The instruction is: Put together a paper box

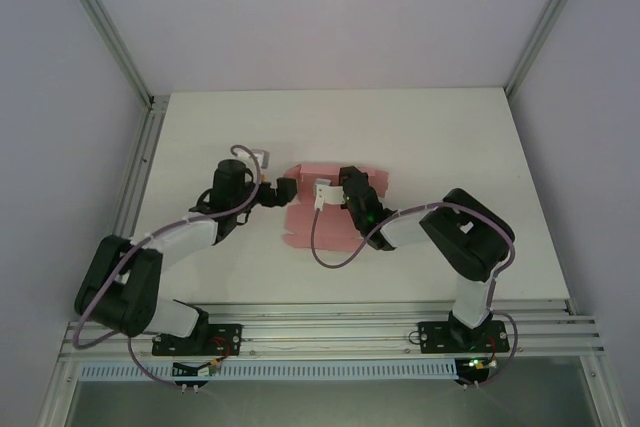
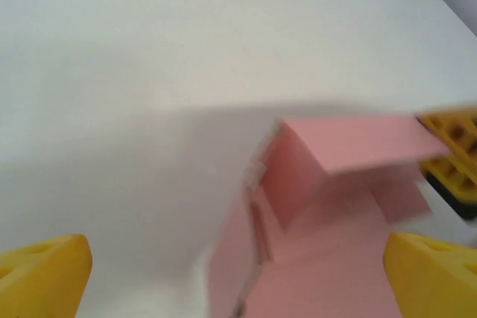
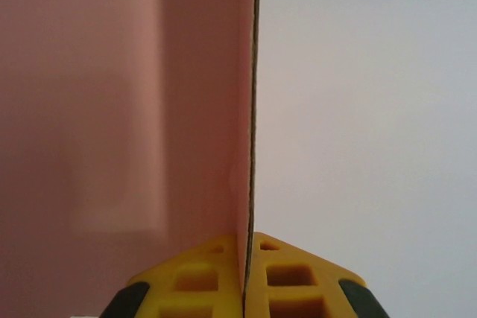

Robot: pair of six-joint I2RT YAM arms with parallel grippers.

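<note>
No legible text (or numbers).

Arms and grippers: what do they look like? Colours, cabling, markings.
Both match: black joints with white shells on the left arm and right arm. A mauve-grey cable loops loosely along each. Fingers are yellow moulded plastic with square cut-outs, black at the outer edges. Green light glows at the right base. No markings legible.
</note>
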